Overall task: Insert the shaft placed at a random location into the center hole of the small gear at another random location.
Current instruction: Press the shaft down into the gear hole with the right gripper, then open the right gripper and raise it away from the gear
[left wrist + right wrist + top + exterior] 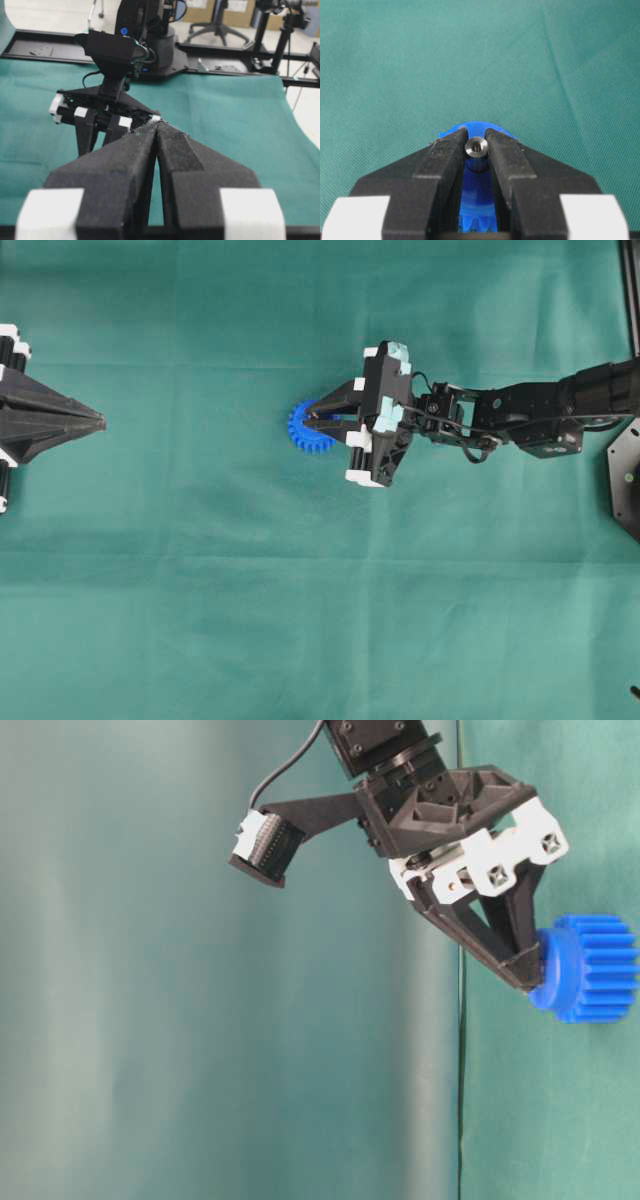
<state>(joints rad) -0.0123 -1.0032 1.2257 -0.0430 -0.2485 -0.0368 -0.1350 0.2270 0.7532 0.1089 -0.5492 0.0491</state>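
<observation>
The small blue gear (299, 429) lies on the green cloth near the middle of the table. My right gripper (311, 423) is directly over its hub, shut on the shaft (476, 148), whose silvery end shows between the black fingers (445, 152). In the right wrist view the gear (476, 189) fills the gap below the shaft. In the table-level view the gripper (530, 982) has its fingertips touching the gear's (592, 970) hub. The center hole is hidden by the shaft and fingers. My left gripper (100, 422) is shut and empty at the far left.
Green cloth (320, 620) covers the whole table. In the left wrist view, the right arm (107, 102) is ahead of my left gripper (157, 125). The black frame rail (235, 75) runs along the table's far edge.
</observation>
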